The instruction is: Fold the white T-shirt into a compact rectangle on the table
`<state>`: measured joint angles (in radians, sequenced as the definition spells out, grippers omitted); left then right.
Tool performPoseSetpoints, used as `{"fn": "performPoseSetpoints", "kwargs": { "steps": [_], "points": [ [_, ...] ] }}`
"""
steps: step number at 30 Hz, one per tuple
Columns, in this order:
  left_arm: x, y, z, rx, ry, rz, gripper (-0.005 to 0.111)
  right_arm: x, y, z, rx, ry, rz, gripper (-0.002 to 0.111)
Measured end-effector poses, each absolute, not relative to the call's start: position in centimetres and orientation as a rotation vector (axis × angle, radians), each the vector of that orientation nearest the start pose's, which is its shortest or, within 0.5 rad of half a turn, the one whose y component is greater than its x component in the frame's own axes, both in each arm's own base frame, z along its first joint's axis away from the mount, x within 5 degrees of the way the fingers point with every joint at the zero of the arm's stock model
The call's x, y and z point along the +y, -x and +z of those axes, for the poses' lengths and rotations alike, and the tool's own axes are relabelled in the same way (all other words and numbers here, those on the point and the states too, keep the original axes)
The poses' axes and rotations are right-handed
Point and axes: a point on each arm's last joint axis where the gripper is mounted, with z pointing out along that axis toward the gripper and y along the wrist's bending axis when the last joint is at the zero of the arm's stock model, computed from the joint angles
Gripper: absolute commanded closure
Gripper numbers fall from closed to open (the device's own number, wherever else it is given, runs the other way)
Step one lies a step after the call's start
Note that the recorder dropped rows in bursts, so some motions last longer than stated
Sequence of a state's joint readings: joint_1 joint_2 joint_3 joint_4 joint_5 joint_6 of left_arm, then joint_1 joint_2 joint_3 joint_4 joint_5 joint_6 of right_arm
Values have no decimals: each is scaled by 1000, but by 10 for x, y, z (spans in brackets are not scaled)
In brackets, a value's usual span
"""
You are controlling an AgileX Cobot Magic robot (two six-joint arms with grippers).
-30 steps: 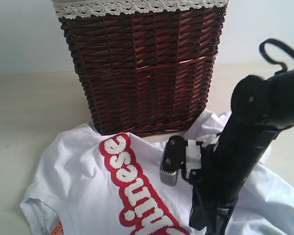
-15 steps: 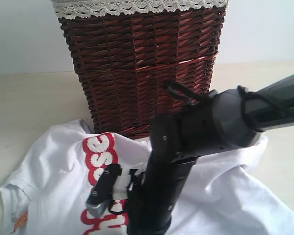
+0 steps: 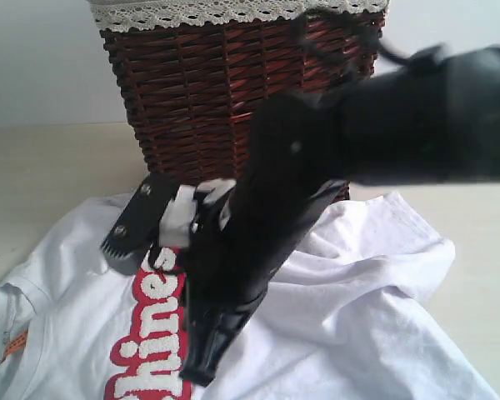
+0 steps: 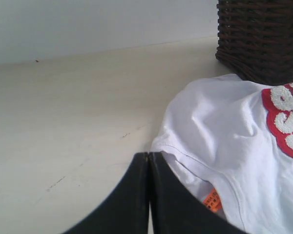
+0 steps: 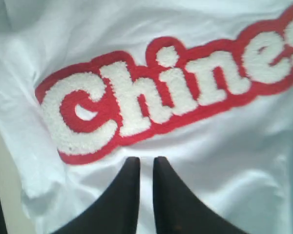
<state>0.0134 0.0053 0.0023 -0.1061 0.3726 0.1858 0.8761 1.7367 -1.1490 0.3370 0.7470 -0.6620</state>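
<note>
The white T-shirt lies rumpled on the table, just in front of the basket, with its red lettering facing up. The right gripper hangs over the lettering, jaws a sliver apart and holding nothing. The left gripper is pressed together by the collar (orange tag just beside it). Best to flatten the cloth first, then pinch an outer edge rather than the bulky middle
</note>
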Motion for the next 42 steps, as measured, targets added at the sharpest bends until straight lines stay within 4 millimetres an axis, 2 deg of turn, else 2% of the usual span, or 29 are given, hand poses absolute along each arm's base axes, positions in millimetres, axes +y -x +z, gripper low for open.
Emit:
{"fn": "performPoseSetpoints", "kwargs": {
  "steps": [2, 5, 9, 11, 15, 19, 22, 24, 28, 33, 38, 42],
  "points": [
    [-3, -53, 179, 1859, -95, 34, 107, 254, -213, 232, 2234, 1696, 403, 73],
    [-3, -53, 179, 1859, -95, 34, 107, 204, -225, 241, 2308, 1658, 355, 52],
    [-3, -53, 179, 1859, -95, 34, 107, 123, -229, 217, 2526, 1512, 293, 49],
    [-3, -53, 179, 1859, -95, 34, 107, 94, -224, 201, 2624, 1422, 271, 50],
    [-3, -53, 179, 1859, -95, 34, 107, 56, -208, 167, 2749, 1255, 231, 50],
    [-3, -53, 179, 1859, -95, 34, 107, 44, -199, 150, 2770, 1194, 197, 52],
    [-3, -53, 179, 1859, -95, 34, 107, 43, -199, 145, 2765, 1175, 185, 58],
    [-3, -53, 179, 1859, -95, 34, 107, 43, -200, 142, 2770, 1161, 192, 71],
    [-3, -53, 179, 1859, -95, 34, 107, 44, -201, 137, 2794, 1144, 213, 108],
    [-3, -53, 179, 1859, -95, 34, 107, 45, -201, 142, 2772, 1108, 222, 108],
    [-3, -53, 179, 1859, -95, 34, 107, 48, -193, 170, 2681, 1029, 249, 108],
    [-3, -53, 179, 1859, -95, 34, 107, 54, -178, 195, 2615, 977, 366, 108]
  ]
}}
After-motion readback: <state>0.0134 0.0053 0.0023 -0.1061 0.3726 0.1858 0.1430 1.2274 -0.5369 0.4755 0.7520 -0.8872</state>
